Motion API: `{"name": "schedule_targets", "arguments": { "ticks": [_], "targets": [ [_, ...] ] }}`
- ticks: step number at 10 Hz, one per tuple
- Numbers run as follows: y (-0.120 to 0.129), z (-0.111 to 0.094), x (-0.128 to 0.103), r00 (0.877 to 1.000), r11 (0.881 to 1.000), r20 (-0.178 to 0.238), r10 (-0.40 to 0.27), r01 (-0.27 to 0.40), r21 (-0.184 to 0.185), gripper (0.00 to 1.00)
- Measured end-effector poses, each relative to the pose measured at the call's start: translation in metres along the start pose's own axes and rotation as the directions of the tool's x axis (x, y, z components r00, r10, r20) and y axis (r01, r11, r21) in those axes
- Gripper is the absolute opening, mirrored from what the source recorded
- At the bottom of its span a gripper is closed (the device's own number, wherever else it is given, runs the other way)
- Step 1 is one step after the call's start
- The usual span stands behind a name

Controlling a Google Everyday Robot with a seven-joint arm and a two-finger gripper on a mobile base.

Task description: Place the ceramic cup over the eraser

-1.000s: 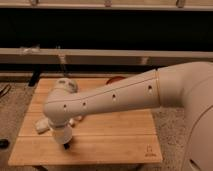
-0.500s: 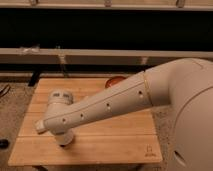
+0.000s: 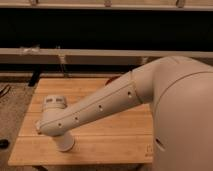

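My white arm stretches from the right across the wooden table to its front left. My gripper points down at the table near the front left edge, below the wrist joint. The arm covers the left part of the table. The ceramic cup and the black eraser are hidden or out of view. I cannot tell whether the gripper holds anything.
The rim of an orange bowl peeks out behind the arm at the table's back middle. A dark wall with a long rail runs behind the table. Floor shows at the left.
The arm has swung lower and now covers the white things that showed at the table's left a second ago.
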Motion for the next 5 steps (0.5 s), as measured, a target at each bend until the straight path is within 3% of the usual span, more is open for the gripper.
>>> {"name": "schedule_targets", "arguments": {
  "ticks": [2, 5],
  "targets": [
    [0.005, 0.0048, -0.0006, 0.999, 0.999, -0.041, -0.033, 0.032, -0.02, 0.8],
    [0.0059, 0.0054, 0.0014, 0.998, 0.999, -0.051, -0.039, 0.038, -0.026, 0.8]
  ]
}}
